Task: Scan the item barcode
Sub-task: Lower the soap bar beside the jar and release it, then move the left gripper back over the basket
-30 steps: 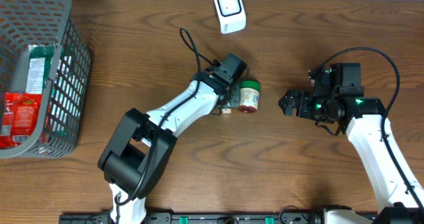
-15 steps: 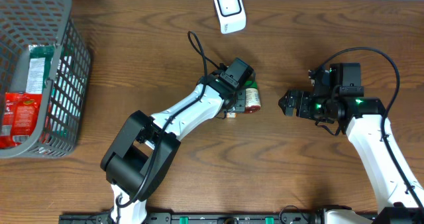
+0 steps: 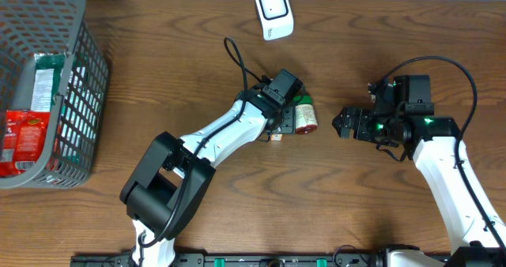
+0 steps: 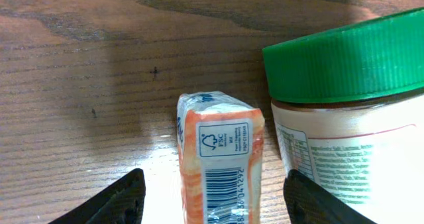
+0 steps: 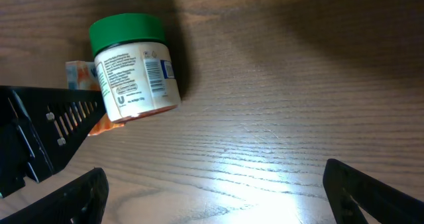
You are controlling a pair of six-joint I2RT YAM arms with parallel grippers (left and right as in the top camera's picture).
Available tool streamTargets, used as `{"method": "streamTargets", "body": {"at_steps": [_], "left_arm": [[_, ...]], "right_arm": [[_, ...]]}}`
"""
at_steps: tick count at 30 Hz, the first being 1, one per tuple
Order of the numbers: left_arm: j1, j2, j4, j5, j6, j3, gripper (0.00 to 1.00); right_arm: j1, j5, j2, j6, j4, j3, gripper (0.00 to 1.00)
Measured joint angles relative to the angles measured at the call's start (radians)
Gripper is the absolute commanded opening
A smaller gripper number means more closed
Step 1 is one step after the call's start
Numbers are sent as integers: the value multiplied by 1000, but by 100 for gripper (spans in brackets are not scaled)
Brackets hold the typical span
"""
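**Left jaws let go; nothing at the scanner yet**

My left jaws have just spread from nearly closed to well apart, and they now hold nothing. In the left wrist view they stand either side of a small orange pack point(image 4: 222, 154). Bare bench point(image 4: 79, 85) shows in the gap on the pack's left, and its barcode end faces my camera.

The jar point(image 3: 303, 117) lies on its side with its green lid on, near the middle of the bench and just beside the pack. I cannot tell whether the two touch. Over the last second the jar has slid a little toward the right edge as my left arm point(image 3: 229, 129) reached in over it.

My right jaws are as wide as they were a second ago and empty. They sit toward the right edge, aimed at the jar but apart from it. In the right wrist view the jar's own barcode point(image 5: 154, 75) shows on the label.

The scanner point(image 3: 273, 13) stands at the far edge, well apart from both items. I read the release as a put-down, not a scan, since nothing is being offered to the scanner. The scan is still to do, and I judge it needs a fresh grip first. That could be my left jaws closing on the pack they straddle, or my right jaws taking the jar.
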Motion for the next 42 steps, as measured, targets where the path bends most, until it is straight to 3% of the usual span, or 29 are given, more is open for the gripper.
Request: {"method": "streamTargets", "body": {"at_steps": [11,21,30,34,38,42], "left_arm": [[34,-34,-28,-8,12,11,67],[64,-201,-37,-19,33,13,67],[139,-319,-187,-20,55,72,67],[205,-327,-382,-27,107,218,67],[317,-326,-665,-114,154,529,68],[489,-339,-812,-199,175,809,74]], "right_arm": [[0,0,0,0,0,0,99],[0,0,0,0,0,0,99],[0,0,0,0,0,0,99],[0,0,0,0,0,0,99],[0,0,0,0,0,0,99],[0,0,0,0,0,1,99]]}}
